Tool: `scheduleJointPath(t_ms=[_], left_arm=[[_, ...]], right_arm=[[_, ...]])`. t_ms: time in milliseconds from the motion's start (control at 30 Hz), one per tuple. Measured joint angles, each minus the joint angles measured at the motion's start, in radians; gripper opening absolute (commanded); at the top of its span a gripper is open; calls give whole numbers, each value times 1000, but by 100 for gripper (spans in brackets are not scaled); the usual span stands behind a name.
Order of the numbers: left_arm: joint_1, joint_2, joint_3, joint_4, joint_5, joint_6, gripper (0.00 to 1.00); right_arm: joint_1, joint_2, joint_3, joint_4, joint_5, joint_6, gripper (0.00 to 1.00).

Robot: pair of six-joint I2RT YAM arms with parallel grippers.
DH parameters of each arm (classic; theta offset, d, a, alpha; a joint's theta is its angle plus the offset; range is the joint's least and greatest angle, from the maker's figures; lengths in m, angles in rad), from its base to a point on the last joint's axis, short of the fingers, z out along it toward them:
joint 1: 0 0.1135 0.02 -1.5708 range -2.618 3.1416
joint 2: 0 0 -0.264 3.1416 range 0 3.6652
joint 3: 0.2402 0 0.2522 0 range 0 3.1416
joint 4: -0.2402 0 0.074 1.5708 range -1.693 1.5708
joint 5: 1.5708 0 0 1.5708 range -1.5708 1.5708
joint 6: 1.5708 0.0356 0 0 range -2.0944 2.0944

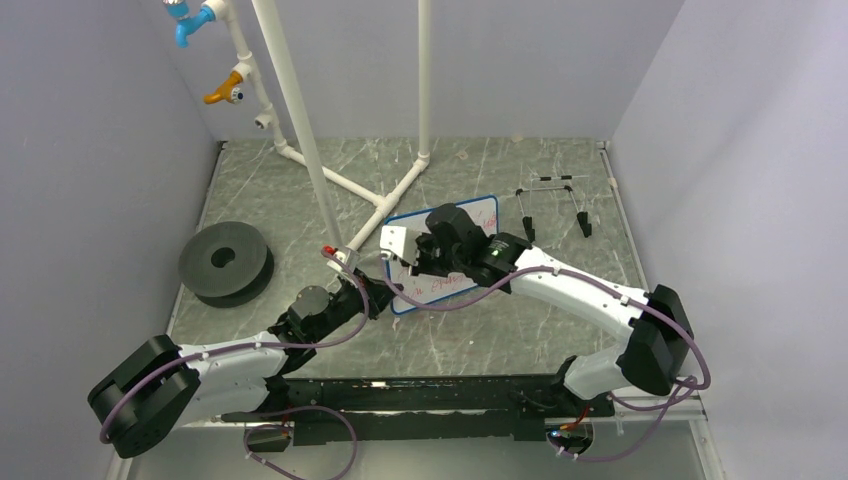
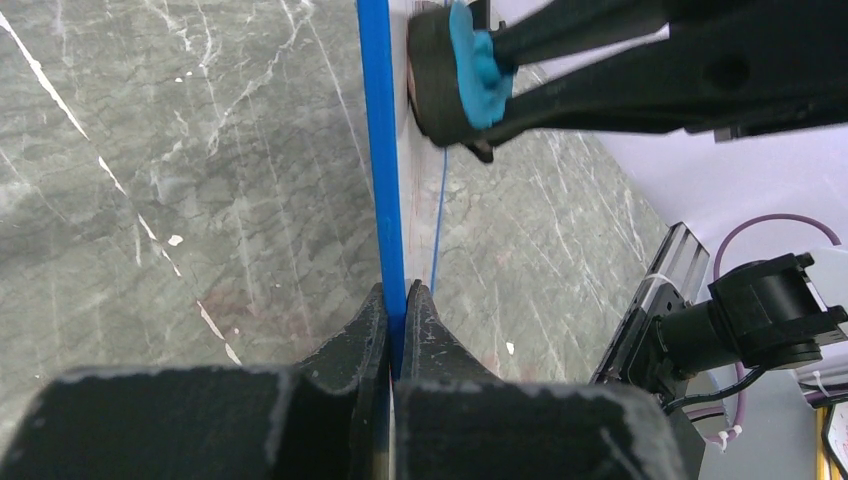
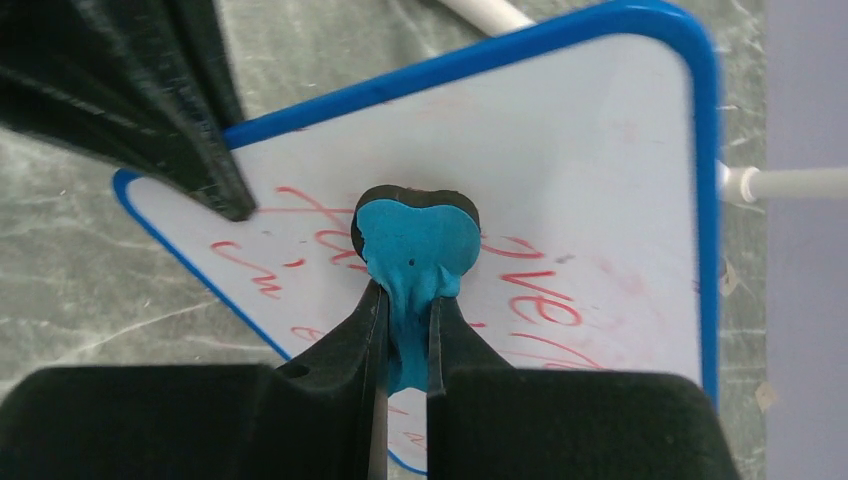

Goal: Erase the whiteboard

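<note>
Most red writing is left on the whiteboard point(image 3: 600, 140); left pincer point(image 2: 397, 297) clamps its rim, right pincer point(image 3: 407, 305) presses a gripped eraser point(image 3: 415, 235) there.

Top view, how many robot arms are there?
2: the left white-and-black arm reaches the blue-rimmed white whiteboard from bottom left; the right arm crosses it from bottom right.

Glossy white whiteboard point(image 3: 600, 150), smooth blue plastic-looking rim; matt grey veined stone-look tabletop point(image 1: 480, 340); eraser point(image 3: 415, 245) with matt blue handle, dark felt-like pad.

Grey marbled table point(image 1: 450, 340) (pale lilac walls point(image 1: 90, 150))
</note>
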Motion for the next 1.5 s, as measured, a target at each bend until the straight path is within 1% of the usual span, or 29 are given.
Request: scheduleJointPath(t_ms=[200,333,500,667,833,967,1233,1500], left_arm=[[0,2,-1,5,4,0,0],[0,6,-1,14,3,0,0],[0,6,-1,17,2,0,0],[0,5,-1,11,2,0,0],[0,-3,-1,0,8,3,0],[0,-10,-2,-5,13,10,0],[0,-11,-2,-1,10,11,0],[0,-29,-3,-18,13,16,0]], right_arm=[[27,6,2,-29,0,-11,0],[4,27,55,-69,11,34,0],[-32,29,75,-64,13,60,0],[-31,28,62,-60,-21,37,0],[-5,28,60,-83,-58,-6,0],[12,29,61,-94,-58,-4,0],[-66,31,86,-98,-59,62,0],[-89,-3,37,-60,-89,49,0]])
